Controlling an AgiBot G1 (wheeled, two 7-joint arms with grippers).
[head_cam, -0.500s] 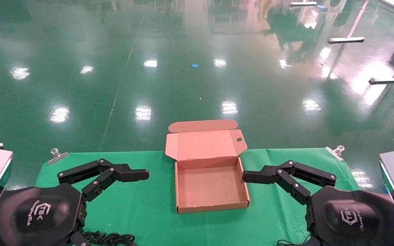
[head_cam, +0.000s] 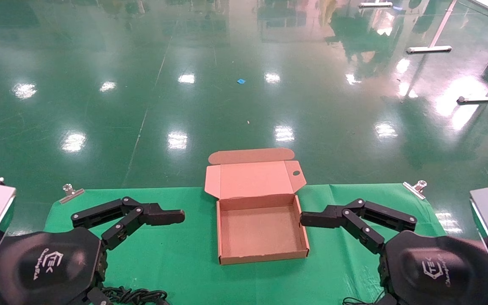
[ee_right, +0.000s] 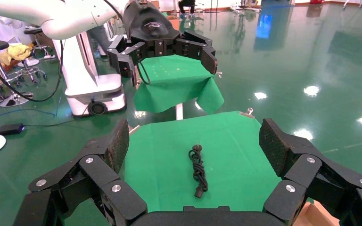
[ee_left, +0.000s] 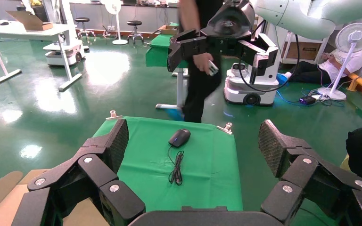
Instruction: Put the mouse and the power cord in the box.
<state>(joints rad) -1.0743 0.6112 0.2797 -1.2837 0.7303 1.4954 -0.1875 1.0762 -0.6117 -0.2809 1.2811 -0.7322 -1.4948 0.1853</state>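
Nothing is packed yet: the box (head_cam: pixel 261 231) sits open and empty on the green-covered worktop (head_cam: pixel 176 250), its lid folded back, directly between the two hands.

The left hand (head_cam: pixel 172 217) hovers high beside the box's left wall, fingers spread wide and gripping nothing. The right hand (head_cam: pixel 311 219) mirrors it at the box's right wall, well above the rim, equally spread and empty.

The power cord (ee_right: pixel 198 170), a black looped bundle with plug ends, lies on the cloth under and behind the left hand; the right wrist view looks across at it, and the head view shows only a bit of it at the bottom edge below the left wrist. The mouse (ee_left: pixel 179 137), black with its thin wire trailing toward the box, lies on the cloth beyond the right hand, seen from the left wrist view looking across.

Judging from this, the task is at its very start, with neither hand committed to an item. The next move calls for one hand to turn back and down toward the item on its own side, then close around it. The cord's loose loops could snag or spill during the lift.
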